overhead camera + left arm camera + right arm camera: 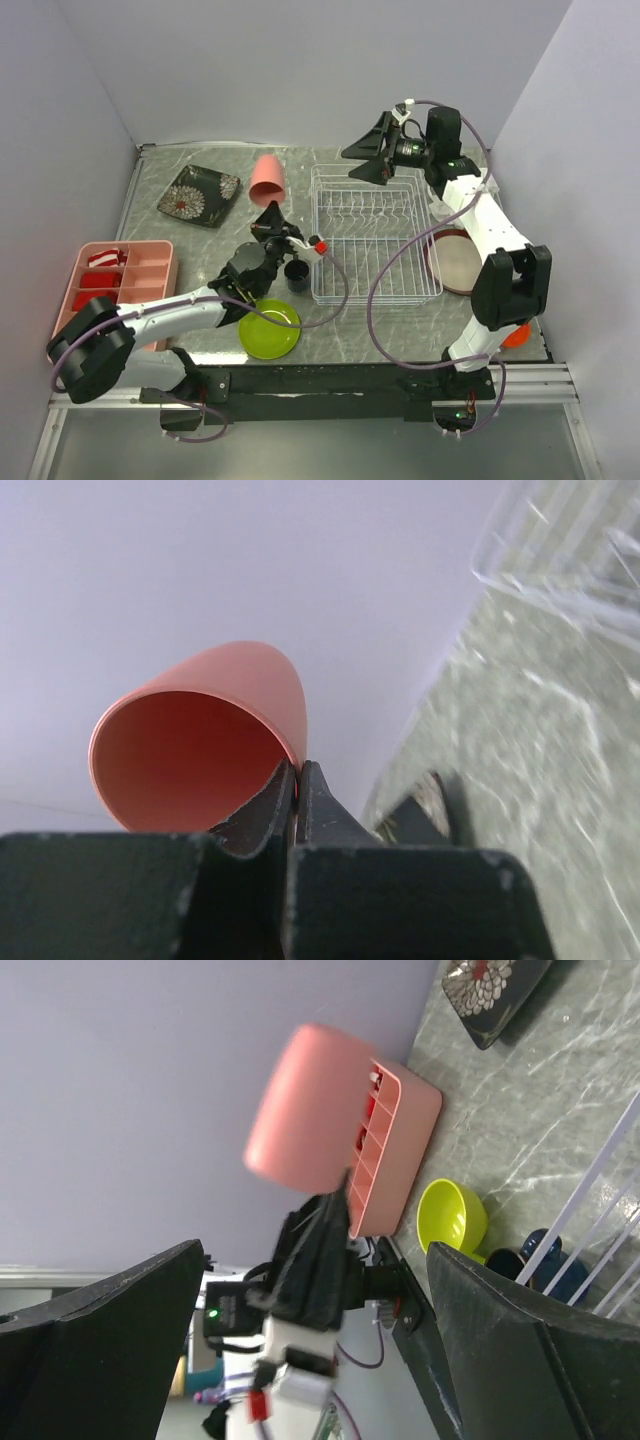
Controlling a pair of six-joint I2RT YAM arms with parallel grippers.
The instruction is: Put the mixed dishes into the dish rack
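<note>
My left gripper (pixel 272 210) is shut on the rim of the salmon cup (pixel 267 180) and holds it on its side, left of the white wire dish rack (pixel 372 240). In the left wrist view the fingers (pixel 298 780) pinch the cup's rim (pixel 200 750). My right gripper (pixel 363 158) is open and empty above the rack's far edge. The right wrist view shows the cup (pixel 300 1110), lime green bowl (pixel 452 1215) and navy cup (pixel 545 1265). The black floral plate (pixel 200 195) lies at the far left, the brown plate (pixel 458 260) right of the rack.
The pink divided tray (pixel 120 285) sits at the left edge. The navy cup (pixel 297 275) and lime green bowl (pixel 270 328) stand near the rack's front left corner. An orange bowl (pixel 516 336) peeks out behind the right arm. Walls close three sides.
</note>
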